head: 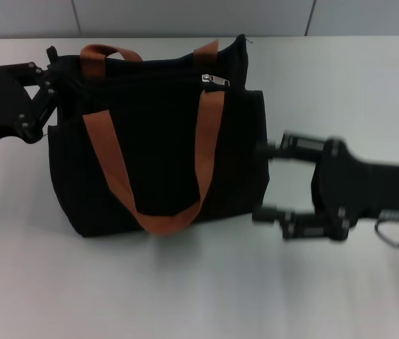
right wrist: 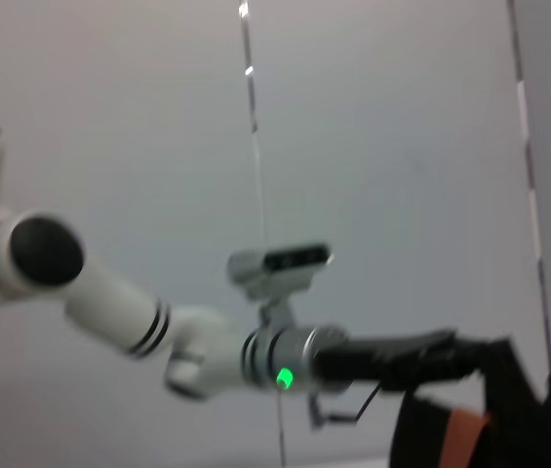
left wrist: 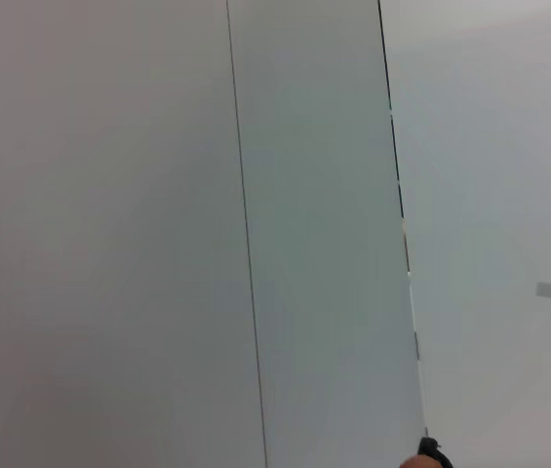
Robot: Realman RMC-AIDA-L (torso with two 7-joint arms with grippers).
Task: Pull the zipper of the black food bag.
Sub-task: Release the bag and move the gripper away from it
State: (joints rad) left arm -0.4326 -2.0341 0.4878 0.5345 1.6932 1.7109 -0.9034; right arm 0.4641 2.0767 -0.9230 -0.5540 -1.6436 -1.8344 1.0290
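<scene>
The black food bag [head: 157,141] stands upright on the white table, with one rust-brown strap [head: 208,141] hanging down its front. The silver zipper pull [head: 215,80] sits on the zipper line near the bag's upper right corner. My left gripper [head: 59,76] is at the bag's upper left corner, its fingers closed on the fabric edge. In the right wrist view the left gripper [right wrist: 470,353] meets the bag [right wrist: 514,409] at that corner. My right gripper [head: 264,182] is open and empty beside the bag's right side, below the zipper pull.
The white table [head: 185,289] runs in front of and to the right of the bag. A grey panelled wall [head: 185,18] stands behind it. The left wrist view shows only the wall [left wrist: 158,234].
</scene>
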